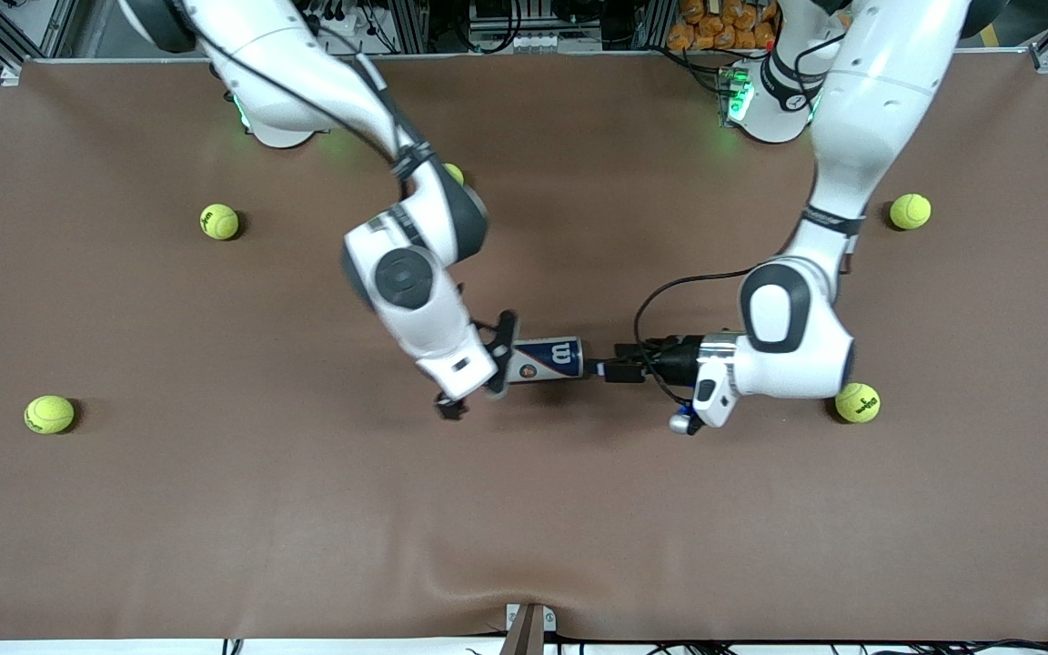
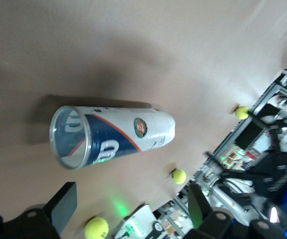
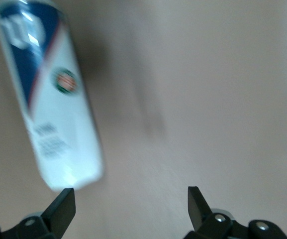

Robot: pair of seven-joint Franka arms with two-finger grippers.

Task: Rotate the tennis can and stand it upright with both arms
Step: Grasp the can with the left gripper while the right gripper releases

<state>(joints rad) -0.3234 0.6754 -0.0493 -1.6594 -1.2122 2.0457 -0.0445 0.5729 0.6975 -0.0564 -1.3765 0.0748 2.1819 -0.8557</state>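
Your can [image 1: 549,357] lies on its side mid-table [image 1: 524,509], between the two hands, its open metal-rimmed end toward the left arm. Your left hand [image 1: 599,370] sits just off that rim, fingers spread, holding nothing. Your right hand [image 1: 478,377] is at the closed end, fingers wide apart, also gripping nothing.

Two white robot arms [image 1: 397,264] are working in a robotics lab, bolted to a brown-covered table [image 1: 215,509], with aluminium framing [image 1: 33,27] and cable bundles [image 1: 488,18] running along the edge where their green-lit bases [image 1: 742,100] are standing.
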